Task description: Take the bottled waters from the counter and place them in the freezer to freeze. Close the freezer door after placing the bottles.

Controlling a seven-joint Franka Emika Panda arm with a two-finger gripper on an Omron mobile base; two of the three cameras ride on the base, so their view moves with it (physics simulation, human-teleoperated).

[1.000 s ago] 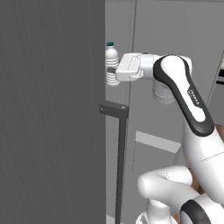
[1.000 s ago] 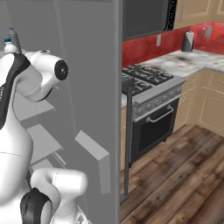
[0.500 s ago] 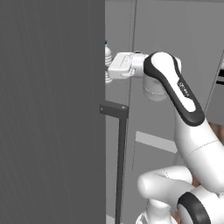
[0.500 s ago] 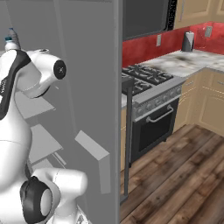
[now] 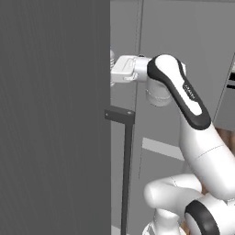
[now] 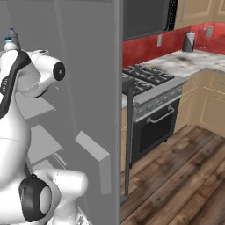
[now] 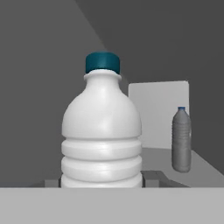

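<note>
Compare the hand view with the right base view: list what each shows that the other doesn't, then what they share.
Hand view alone: the white ribbed bottle with its base out of sight, filling the foreground, with a grey shelf behind it.

Right base view alone: the black stove, the marble counter, wood floor, and the robot's white arm.

Both: the white bottle's blue cap and the grey bottle beyond it, inside the grey freezer.

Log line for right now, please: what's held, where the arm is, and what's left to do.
held: white bottle in gripper | arm: reaching into freezer | grey bottle upright on shelf | freezer door open | left: release, close door
</note>
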